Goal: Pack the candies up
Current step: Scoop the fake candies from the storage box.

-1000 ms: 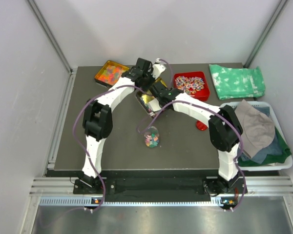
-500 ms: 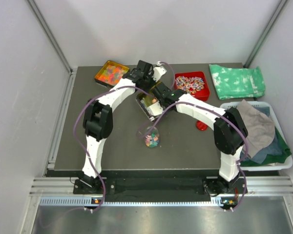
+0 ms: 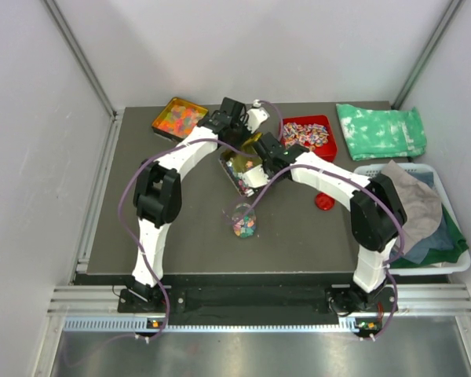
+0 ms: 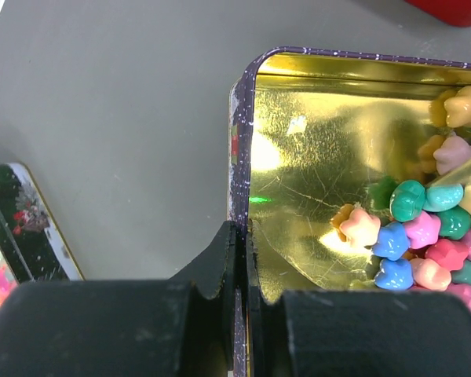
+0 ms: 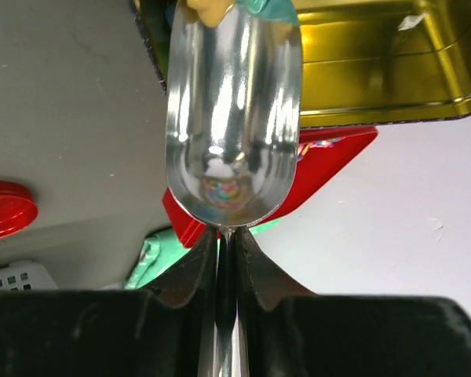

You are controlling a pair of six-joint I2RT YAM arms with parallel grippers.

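Since a second ago the right arm's elbow has swung outward and its wrist has drawn back a little from the gold tin [image 3: 226,161]. Only the left wrist view shows the left gripper [image 4: 239,245] pinched tight on the tin's near wall, with the candies [image 4: 424,236] heaped at the tin's right side. The left arm arches forward, wrist tipped down. Only the right wrist view shows the right gripper [image 5: 226,255] clamped on the handle of a silver scoop [image 5: 231,118], with a yellow and a teal candy at its tip. From above, more candies fill a small jar [image 3: 243,221].
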